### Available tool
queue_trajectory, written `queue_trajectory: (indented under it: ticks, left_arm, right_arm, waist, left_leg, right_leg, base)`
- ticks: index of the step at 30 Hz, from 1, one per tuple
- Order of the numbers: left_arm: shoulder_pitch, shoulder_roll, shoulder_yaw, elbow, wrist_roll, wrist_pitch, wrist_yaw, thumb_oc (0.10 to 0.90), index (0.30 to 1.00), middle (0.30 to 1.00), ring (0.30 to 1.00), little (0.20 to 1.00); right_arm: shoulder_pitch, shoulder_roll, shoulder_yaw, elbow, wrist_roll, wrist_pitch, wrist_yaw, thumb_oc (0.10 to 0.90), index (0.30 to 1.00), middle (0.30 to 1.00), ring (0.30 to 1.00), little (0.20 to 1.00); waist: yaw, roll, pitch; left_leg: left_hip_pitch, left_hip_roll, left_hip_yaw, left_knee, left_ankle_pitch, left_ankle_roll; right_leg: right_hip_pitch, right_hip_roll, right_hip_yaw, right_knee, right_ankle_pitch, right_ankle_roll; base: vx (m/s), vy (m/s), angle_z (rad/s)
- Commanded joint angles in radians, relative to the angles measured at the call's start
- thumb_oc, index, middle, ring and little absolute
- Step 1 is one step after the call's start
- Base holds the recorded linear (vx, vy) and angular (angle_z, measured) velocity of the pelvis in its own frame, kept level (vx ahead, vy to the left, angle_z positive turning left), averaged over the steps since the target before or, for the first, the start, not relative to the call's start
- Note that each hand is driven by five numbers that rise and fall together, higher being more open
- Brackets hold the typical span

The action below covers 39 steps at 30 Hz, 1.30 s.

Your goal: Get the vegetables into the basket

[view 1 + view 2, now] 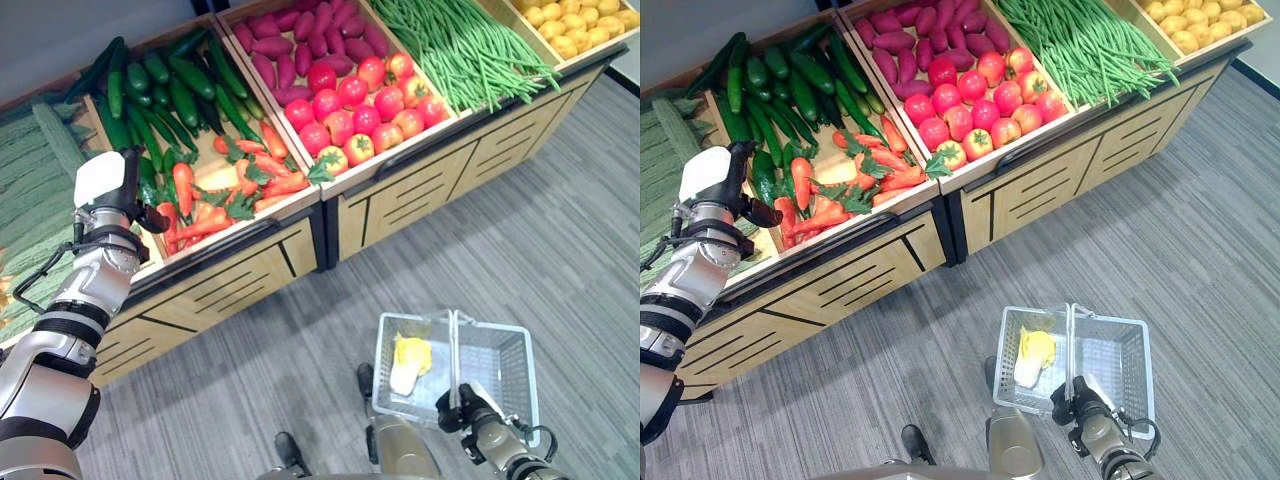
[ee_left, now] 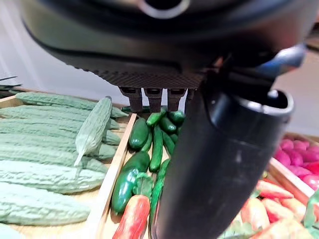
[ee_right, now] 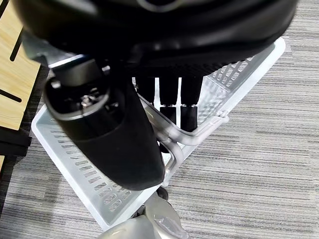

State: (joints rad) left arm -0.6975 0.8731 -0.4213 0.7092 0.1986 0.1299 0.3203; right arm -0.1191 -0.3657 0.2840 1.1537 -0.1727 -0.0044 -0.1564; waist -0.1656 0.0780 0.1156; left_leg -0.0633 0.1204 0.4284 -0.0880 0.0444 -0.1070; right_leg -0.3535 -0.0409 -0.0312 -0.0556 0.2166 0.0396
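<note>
- Gripping the handle (image 3: 194,133) of the basket (image 1: 500,365), the right hand (image 1: 462,408) sits nearest the robot, low over the grey carpet (image 1: 560,230); in the right wrist view its fingers (image 3: 169,102) curl round the pale bar.
- The basket is pale grey plastic and hangs just above the carpet, in front of the stand. Inside it, at its left end, lies a yellow and white vegetable (image 1: 410,362).
- Beyond the basket stands the wooden produce stand (image 1: 430,190), with slatted panels along its front.
- The left hand (image 1: 125,195) is raised over the front left bin of that stand, at the near ends of the cucumbers (image 1: 175,95) and just beside the carrots (image 1: 225,195). Its back wears a white cover (image 1: 98,178).
- In the left wrist view its fingers (image 2: 152,97) point out over the cucumbers, short and straight at the tips, open and holding nothing, with the cucumbers and a carrot below them.
- Left of that bin lie pale green bitter gourds (image 2: 45,164).
- In the next bin to the right are red tomatoes (image 1: 365,105), and behind them purple sweet potatoes (image 1: 300,40).
- Farther right lie green beans (image 1: 460,45), then yellow potatoes (image 1: 575,22) at the far corner.
</note>
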Motion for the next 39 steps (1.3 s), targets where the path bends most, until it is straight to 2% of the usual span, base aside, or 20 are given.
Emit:
queue_trajectory:
  ticks: [1, 9, 14, 18, 23, 31, 39]
  left_arm:
    - [-0.062, 0.036, 0.083, 0.010, 0.055, -0.004, 0.039, 0.900, 1.000, 1.000, 1.000, 1.000]
    - [-0.055, -0.015, 0.087, 0.021, 0.044, 0.005, 0.036, 0.900, 1.000, 1.000, 1.000, 1.000]
    - [-0.084, -0.058, 0.077, 0.080, 0.017, 0.024, 0.047, 0.900, 1.000, 1.000, 1.000, 1.000]
    - [-0.097, -0.060, 0.074, 0.118, 0.011, 0.032, 0.050, 0.900, 1.000, 1.000, 1.000, 1.000]
    - [-0.118, -0.040, 0.079, 0.178, -0.006, 0.038, 0.055, 0.900, 1.000, 1.000, 1.000, 1.000]
    - [-0.225, 0.079, 0.023, 0.271, 0.017, 0.047, 0.049, 0.900, 1.000, 1.000, 1.000, 1.000]
    - [-0.270, 0.109, -0.007, 0.304, 0.024, 0.052, 0.044, 0.900, 1.000, 1.000, 1.000, 1.000]
  right_arm:
    - [0.097, -0.055, 0.044, 0.026, -0.048, 0.055, -0.013, 0.400, 0.300, 0.300, 0.300, 0.300]
    - [0.087, -0.055, 0.047, 0.010, -0.048, 0.064, -0.017, 0.400, 0.300, 0.300, 0.300, 0.300]
    - [0.064, -0.053, 0.056, -0.009, -0.039, 0.072, -0.026, 0.400, 0.300, 0.300, 0.300, 0.300]
    - [0.058, -0.053, 0.064, -0.022, -0.033, 0.072, -0.027, 0.400, 0.300, 0.300, 0.300, 0.300]
    - [0.053, -0.050, 0.069, -0.024, -0.029, 0.070, -0.032, 0.400, 0.300, 0.300, 0.300, 0.300]
    - [0.054, -0.059, 0.092, -0.014, -0.018, 0.056, -0.030, 0.400, 0.300, 0.300, 0.300, 0.300]
    - [0.054, -0.056, 0.103, -0.019, -0.008, 0.049, -0.029, 0.400, 0.300, 0.300, 0.300, 0.300]
  waist:
    - [-0.015, -0.015, -0.005]
    - [-0.021, -0.013, 0.019]
    - [-0.035, -0.013, 0.051]
    - [-0.040, -0.015, 0.064]
    - [-0.044, -0.020, 0.073]
    - [-0.035, -0.015, 0.069]
    - [-0.031, -0.017, 0.076]
  left_leg:
    - [-0.071, 0.030, -0.054, 0.001, 0.083, -0.042]
    - [-0.095, 0.032, -0.050, 0.001, 0.086, -0.043]
    - [-0.124, 0.037, -0.037, 0.001, 0.092, -0.046]
    - [-0.136, 0.040, -0.030, 0.001, 0.096, -0.048]
    - [-0.151, 0.044, -0.024, 0.001, 0.099, -0.052]
    - [-0.162, 0.049, -0.034, 0.001, 0.107, -0.056]
    - [-0.172, 0.046, -0.042, 0.001, 0.108, -0.056]
  right_leg:
    - [0.078, -0.030, 0.000, -0.020, -0.034, 0.090]
    - [0.050, -0.024, 0.009, -0.018, -0.029, 0.087]
    - [0.011, -0.018, 0.020, -0.016, -0.017, 0.086]
    - [-0.008, -0.015, 0.029, -0.016, -0.012, 0.086]
    - [-0.025, -0.010, 0.032, -0.016, -0.006, 0.086]
    - [-0.032, -0.005, 0.025, -0.019, -0.004, 0.086]
    - [-0.040, -0.005, 0.015, -0.019, -0.001, 0.087]
  base:
    - [0.00, 0.000, 0.00]
    - [0.00, 0.000, -0.04]
    - [-0.02, -0.007, -0.10]
    - [-0.01, -0.009, -0.07]
    - [0.00, -0.018, -0.09]
    - [0.01, -0.016, -0.10]
    - [0.00, -0.002, 0.03]
